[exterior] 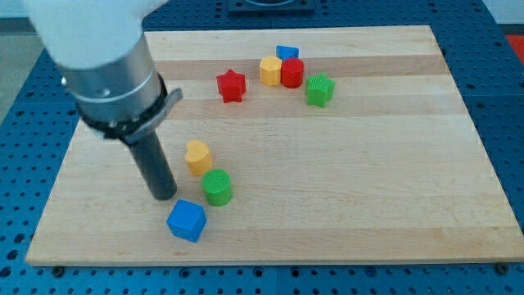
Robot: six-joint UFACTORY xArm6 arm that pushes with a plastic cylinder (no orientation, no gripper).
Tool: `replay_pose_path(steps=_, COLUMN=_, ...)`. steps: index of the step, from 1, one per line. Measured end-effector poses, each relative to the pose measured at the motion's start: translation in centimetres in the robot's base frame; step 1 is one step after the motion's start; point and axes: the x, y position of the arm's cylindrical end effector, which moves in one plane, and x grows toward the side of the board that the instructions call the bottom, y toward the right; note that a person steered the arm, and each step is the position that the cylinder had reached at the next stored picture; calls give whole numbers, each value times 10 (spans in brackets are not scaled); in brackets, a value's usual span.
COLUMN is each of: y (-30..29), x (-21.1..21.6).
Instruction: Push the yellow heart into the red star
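The yellow heart [196,156] lies left of the board's centre, just above the green cylinder [217,187]. The red star [232,86] lies well above it, towards the view's top. My tip [163,196] rests on the board just left and below the yellow heart, close beside it, and just above-left of the blue cube [187,220]. The arm's grey body rises to the view's top left and hides part of the board.
A cluster sits at the view's top: a yellow block [270,70], a red cylinder [292,72], a blue block [287,53] behind them and a green block [320,90] to their right. The wooden board [368,180] lies on a blue perforated table.
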Motion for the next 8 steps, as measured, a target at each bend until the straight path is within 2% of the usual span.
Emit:
replay_pose_path(steps=1, y=27, x=-25)
replay_pose_path(steps=3, y=26, x=-125)
replay_pose_path(steps=4, y=26, x=-116)
replay_pose_path(steps=5, y=26, x=-70)
replay_pose_path(steps=6, y=46, x=-72)
replay_pose_path(steps=8, y=40, x=-154)
